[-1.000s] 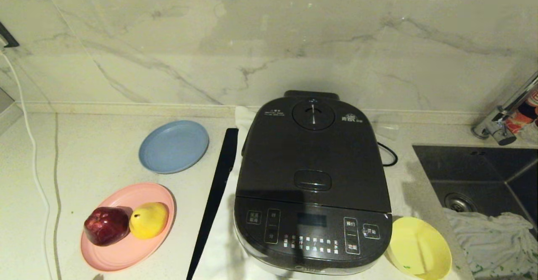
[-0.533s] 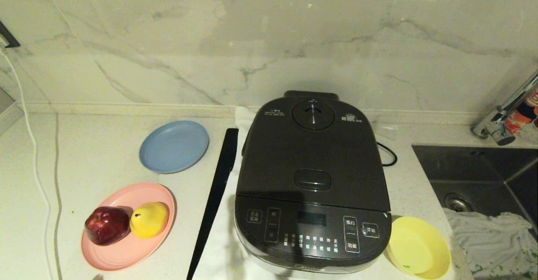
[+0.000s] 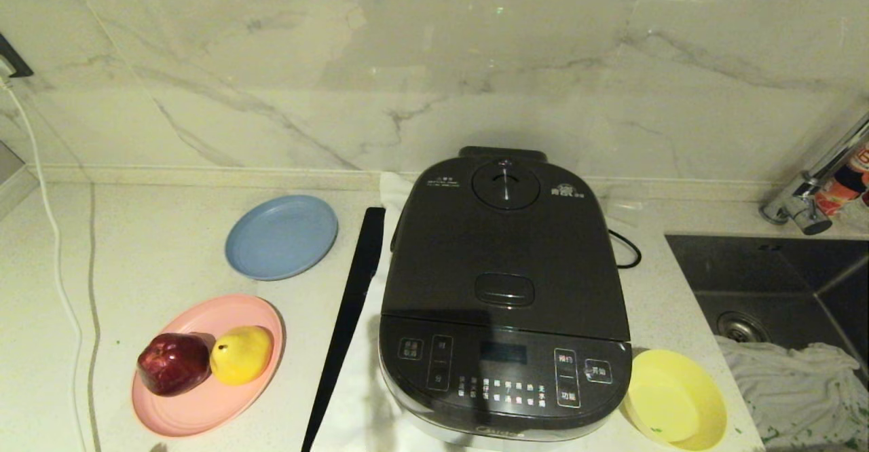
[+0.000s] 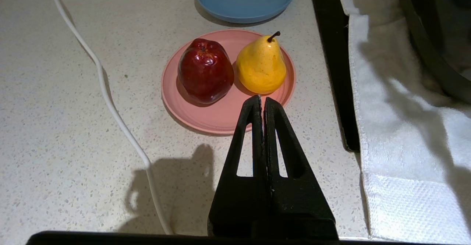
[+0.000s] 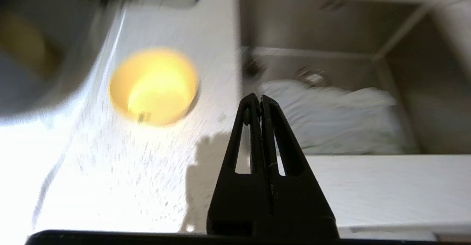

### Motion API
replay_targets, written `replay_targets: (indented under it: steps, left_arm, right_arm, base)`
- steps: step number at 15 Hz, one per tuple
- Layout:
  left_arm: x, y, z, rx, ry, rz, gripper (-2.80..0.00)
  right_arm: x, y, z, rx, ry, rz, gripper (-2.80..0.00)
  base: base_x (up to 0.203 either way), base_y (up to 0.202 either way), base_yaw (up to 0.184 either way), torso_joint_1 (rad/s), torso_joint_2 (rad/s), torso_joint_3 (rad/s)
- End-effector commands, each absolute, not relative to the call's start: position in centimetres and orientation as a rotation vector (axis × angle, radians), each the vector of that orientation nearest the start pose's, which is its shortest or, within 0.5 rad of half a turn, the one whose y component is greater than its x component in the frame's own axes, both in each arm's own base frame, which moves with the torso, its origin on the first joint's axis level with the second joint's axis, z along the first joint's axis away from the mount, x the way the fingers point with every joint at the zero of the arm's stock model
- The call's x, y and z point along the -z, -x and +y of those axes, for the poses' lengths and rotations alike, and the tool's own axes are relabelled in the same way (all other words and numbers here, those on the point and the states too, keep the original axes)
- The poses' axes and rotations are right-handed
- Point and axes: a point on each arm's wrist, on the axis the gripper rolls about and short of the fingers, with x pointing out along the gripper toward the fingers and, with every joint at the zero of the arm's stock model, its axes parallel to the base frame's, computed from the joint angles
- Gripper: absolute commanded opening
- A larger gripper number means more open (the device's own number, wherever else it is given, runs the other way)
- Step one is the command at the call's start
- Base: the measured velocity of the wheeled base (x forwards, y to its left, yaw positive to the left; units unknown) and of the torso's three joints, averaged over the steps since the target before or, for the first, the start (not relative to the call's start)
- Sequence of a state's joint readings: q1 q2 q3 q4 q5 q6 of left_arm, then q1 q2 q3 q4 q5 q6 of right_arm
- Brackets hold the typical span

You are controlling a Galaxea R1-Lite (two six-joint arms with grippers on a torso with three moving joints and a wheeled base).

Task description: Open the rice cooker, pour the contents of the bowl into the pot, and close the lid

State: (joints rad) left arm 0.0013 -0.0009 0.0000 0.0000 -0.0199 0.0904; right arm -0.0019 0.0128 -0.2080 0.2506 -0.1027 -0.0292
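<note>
Our left gripper (image 4: pixel 262 98) and right gripper (image 5: pixel 259 97) are both clenched, holding nothing; the bowl (image 3: pixel 674 398) sits just right of the rice cooker (image 3: pixel 504 296), lid (image 3: pixel 504 248) down, hiding the pot

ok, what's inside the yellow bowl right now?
The bowl by the rice cooker looks nearly empty: only a few green bits near its front edge. The lid is shut, so the pot inside is hidden.
</note>
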Motion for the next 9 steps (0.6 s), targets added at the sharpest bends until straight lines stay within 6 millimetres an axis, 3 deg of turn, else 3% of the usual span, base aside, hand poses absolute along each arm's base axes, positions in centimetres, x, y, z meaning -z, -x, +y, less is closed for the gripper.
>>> replay_targets:
  steps: [1,9]
  left_arm:
    - [-7.29,2.22,-0.05,0.019,-0.092,0.007,-2.80]
    - [-7.29,2.22,-0.05,0.019,-0.092,0.007,-2.80]
  right_arm:
    - [-7.53,2.40,0.01,-0.001,0.055,0.024,-2.80]
    - [-7.42,2.28,0.07,-0.026,0.055,0.012,-2.80]
  base:
    - [0.000,0.000,0.000,0.000,0.00,0.000]
    - [0.000,0.000,0.000,0.000,0.00,0.000]
